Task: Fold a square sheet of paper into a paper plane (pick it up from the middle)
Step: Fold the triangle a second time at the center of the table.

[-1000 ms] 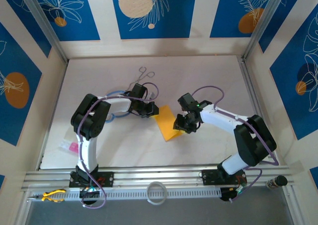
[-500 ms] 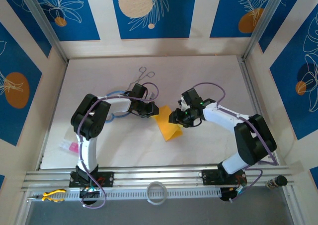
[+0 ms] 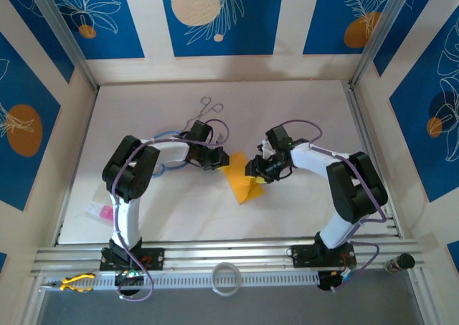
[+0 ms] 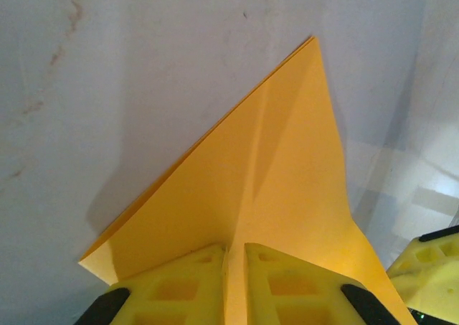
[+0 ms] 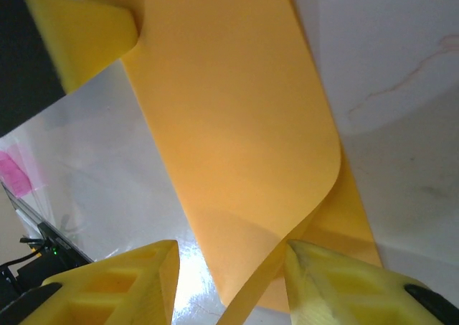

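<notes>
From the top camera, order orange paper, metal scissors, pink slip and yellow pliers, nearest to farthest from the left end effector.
1. Orange paper, held by the left end effector, centre.
2. Metal scissors, farther back.
3. Pink slip, near-left edge.
4. Yellow pliers, front rail, left.

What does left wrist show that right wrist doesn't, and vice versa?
Left wrist: left gripper shut on the orange-yellow paper, whose folded layers run out to a sharp point. Right wrist: right gripper open around a curled flap of that paper, plus a pink slip at the left edge. Both: the paper, the white table, and a finger of the other gripper.
</notes>
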### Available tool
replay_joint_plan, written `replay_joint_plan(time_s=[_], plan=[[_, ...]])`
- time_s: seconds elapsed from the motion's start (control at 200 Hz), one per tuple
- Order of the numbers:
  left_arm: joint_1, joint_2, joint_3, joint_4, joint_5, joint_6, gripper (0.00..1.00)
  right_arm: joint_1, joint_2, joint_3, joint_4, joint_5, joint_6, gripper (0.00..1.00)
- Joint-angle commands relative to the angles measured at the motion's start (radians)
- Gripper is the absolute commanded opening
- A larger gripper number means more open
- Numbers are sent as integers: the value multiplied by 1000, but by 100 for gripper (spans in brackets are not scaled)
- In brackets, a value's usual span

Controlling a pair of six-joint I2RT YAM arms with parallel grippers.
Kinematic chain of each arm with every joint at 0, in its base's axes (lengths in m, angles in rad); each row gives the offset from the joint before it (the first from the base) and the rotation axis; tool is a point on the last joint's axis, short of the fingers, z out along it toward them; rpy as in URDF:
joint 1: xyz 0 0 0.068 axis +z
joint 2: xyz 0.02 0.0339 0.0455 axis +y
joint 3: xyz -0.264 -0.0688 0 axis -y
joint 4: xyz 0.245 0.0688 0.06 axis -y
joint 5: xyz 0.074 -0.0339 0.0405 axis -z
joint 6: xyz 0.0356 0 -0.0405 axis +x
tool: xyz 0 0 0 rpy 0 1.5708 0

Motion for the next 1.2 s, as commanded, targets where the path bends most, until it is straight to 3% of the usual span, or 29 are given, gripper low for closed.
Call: replay_joint_plan(time_s=[0.0, 0.3, 0.715, 1.196], plan=[[0, 8, -4, -45, 0, 17, 16, -6, -2, 20, -52, -9, 3, 43], [0, 17, 5, -41, 6, 11, 16, -15, 10, -8, -32, -29, 30, 42], [2, 8, 12, -39, 17, 16, 16, -36, 46, 6, -16, -41, 29, 33], [2, 4, 24, -48, 18, 16, 16, -47, 20, -38, -22, -30, 56, 34]])
